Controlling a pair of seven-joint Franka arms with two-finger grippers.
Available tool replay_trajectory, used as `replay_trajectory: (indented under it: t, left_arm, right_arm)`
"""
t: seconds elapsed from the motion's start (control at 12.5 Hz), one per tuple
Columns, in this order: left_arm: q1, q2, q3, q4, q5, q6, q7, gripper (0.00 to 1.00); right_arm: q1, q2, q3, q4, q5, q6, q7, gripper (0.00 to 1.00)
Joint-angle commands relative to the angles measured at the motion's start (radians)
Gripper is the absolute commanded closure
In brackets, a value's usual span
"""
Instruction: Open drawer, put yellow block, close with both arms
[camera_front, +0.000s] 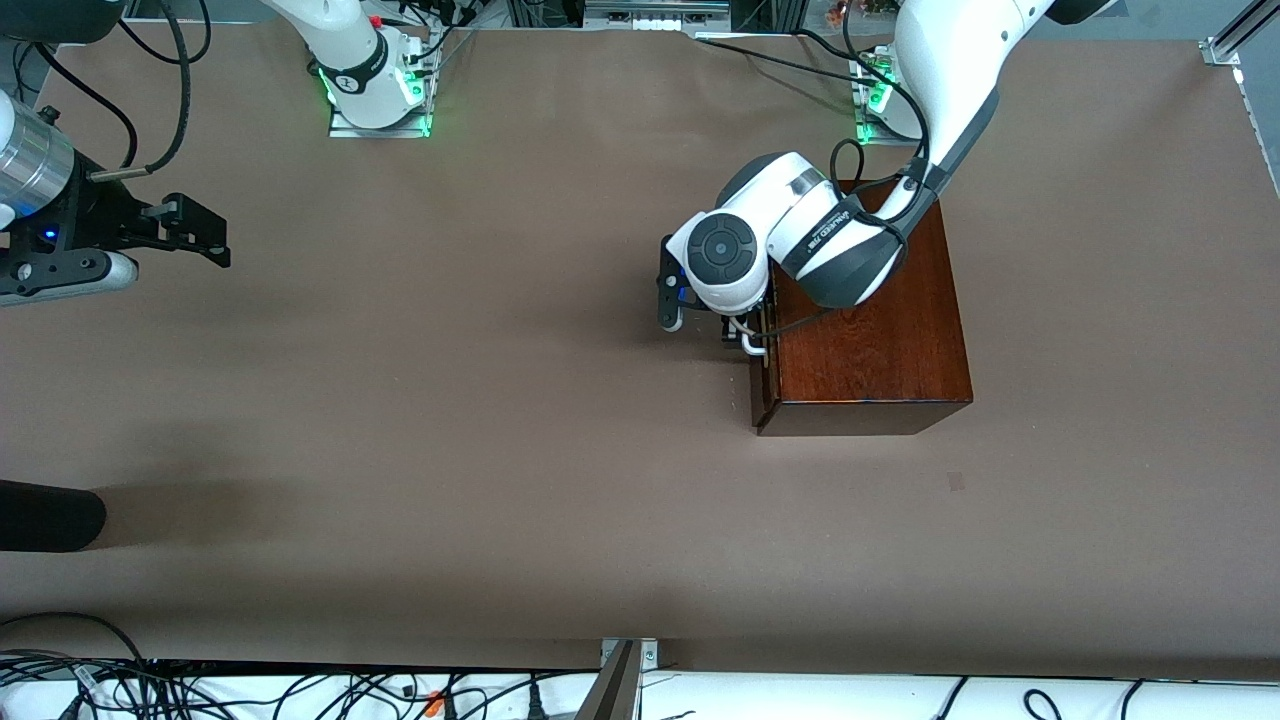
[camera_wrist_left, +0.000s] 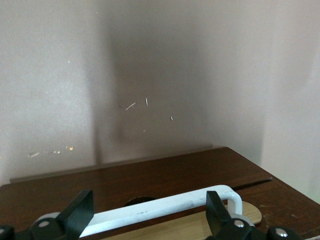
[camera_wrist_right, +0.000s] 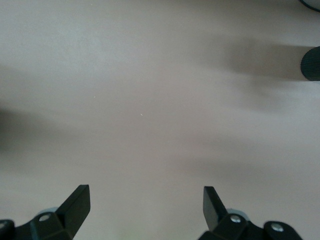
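The dark mahogany box (camera_front: 870, 330) stands toward the left arm's end of the table. Its drawer front (camera_front: 762, 385) faces the right arm's end, and its white U-shaped handle (camera_front: 752, 345) shows below the left wrist. My left gripper (camera_front: 742, 335) is at the handle. In the left wrist view it (camera_wrist_left: 148, 212) is open, with its fingers spread along the handle (camera_wrist_left: 165, 207), not touching it. A strip of pale wood (camera_wrist_left: 200, 227) shows beside the handle. My right gripper (camera_front: 205, 235) waits open and empty over bare table (camera_wrist_right: 145, 205). The yellow block is out of view.
A black rounded object (camera_front: 50, 518) lies at the table's edge at the right arm's end, and shows in the right wrist view (camera_wrist_right: 311, 62). Cables and a metal bracket (camera_front: 620, 680) run along the table edge nearest the front camera. The brown table (camera_front: 450, 400) spreads between the arms.
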Motion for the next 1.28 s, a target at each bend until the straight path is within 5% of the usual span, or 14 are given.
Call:
replay_trajectory:
  t: [0.0,0.32,0.56,1.2]
  left_arm:
    - [0.021,-0.042,0.023,0.003,0.049,-0.024,0.004,0.00]
    - [0.038,-0.200,0.020,0.023,-0.096,-0.113,-0.184,0.00]
    - [0.102,-0.339,0.023,0.043,-0.097,-0.252,-0.415,0.00]
    - [0.271,-0.429,0.135,0.173,-0.128,-0.464,-0.528,0.00]
  right_arm:
    - [-0.010,-0.014,0.005,0.004,0.016,-0.015,0.015,0.00]
    - [-0.010,-0.014,0.005,0.004,0.016,-0.015,0.015,0.00]
    - [-0.010,-0.014,0.005,0.004,0.016,-0.015,0.015,0.00]
    - [-0.010,-0.014,0.005,0.004,0.016,-0.016,0.015,0.00]
